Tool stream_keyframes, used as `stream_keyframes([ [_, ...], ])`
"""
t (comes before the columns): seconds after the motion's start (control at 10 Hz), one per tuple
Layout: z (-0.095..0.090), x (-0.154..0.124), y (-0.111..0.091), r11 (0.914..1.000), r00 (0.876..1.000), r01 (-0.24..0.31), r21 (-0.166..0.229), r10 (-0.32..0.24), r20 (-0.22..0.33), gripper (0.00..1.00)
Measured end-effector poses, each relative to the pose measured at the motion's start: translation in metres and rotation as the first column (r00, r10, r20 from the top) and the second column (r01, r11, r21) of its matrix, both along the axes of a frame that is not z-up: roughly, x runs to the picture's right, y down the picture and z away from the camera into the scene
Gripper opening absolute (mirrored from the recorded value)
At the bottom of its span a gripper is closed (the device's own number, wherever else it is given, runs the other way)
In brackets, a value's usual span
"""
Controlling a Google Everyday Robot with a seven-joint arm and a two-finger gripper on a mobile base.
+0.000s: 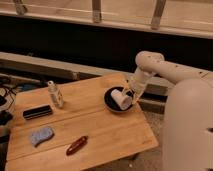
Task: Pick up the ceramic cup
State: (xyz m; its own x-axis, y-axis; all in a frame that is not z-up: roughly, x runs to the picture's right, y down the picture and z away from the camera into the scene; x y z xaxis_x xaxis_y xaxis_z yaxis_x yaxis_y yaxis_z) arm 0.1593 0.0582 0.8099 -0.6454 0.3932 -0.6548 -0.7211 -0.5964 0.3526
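The white ceramic cup point(121, 99) is tilted on its side over the dark round dish point(111, 103) at the right rear of the wooden table point(102, 131). My gripper point(130, 93) comes down from the white arm point(150, 64) and is at the cup's right side, partly open. The cup's ends point to the upper left and lower right, over the dish. I cannot tell whether the cup still touches the dish.
A slim white labelled bottle point(54, 93) stands at the left rear. A black flat object point(37, 111), a blue sponge point(41, 135) and a reddish-brown oblong object point(77, 145) lie on the left and front. My white body point(190, 132) stands to the right of the table.
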Motion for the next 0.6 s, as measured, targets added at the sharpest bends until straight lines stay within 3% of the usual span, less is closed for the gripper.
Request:
stream_keyframes([
  [0.3, 0.015, -0.012, -0.001, 0.9998, 1.000, 0.009, 0.019, -0.010, 0.019, 0.85],
  [0.6, 0.037, -0.028, 0.000, 0.9996, 0.999, -0.019, 0.021, 0.018, 0.048, 0.85],
])
